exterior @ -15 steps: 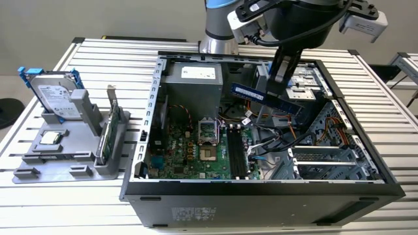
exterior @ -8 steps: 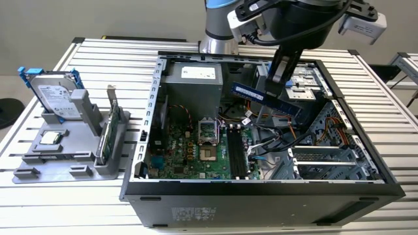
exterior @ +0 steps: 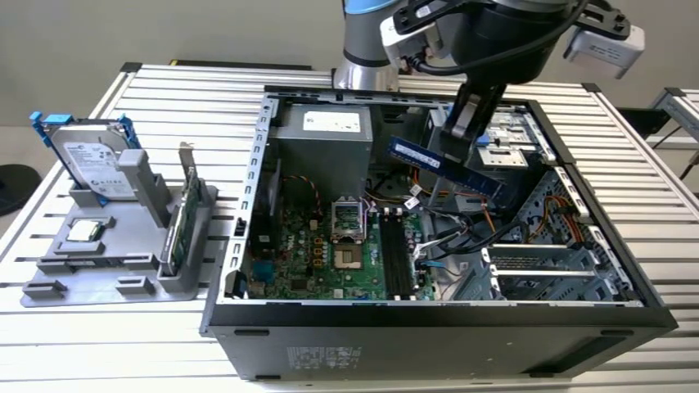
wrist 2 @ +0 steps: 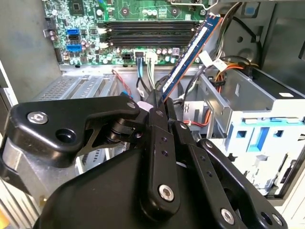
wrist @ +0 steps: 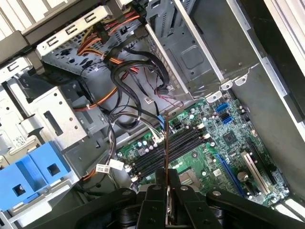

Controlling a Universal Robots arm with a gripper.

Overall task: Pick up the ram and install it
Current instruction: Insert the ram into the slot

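In the second wrist view the lower end of the long, thin, dark blue ram (wrist 2: 190, 52) vanishes inside the clamped black metal gripper (wrist 2: 159, 104). The green motherboard (wrist 2: 143, 12) is cut off by the picture's edge. In the first wrist view the ram stands edge-on, its faces unseen, and the bright blue plastic drive bracket (wrist: 33, 176) is cropped at the edge. In the exterior view the grey robot arm (exterior: 366, 49) is cut off by the top edge.
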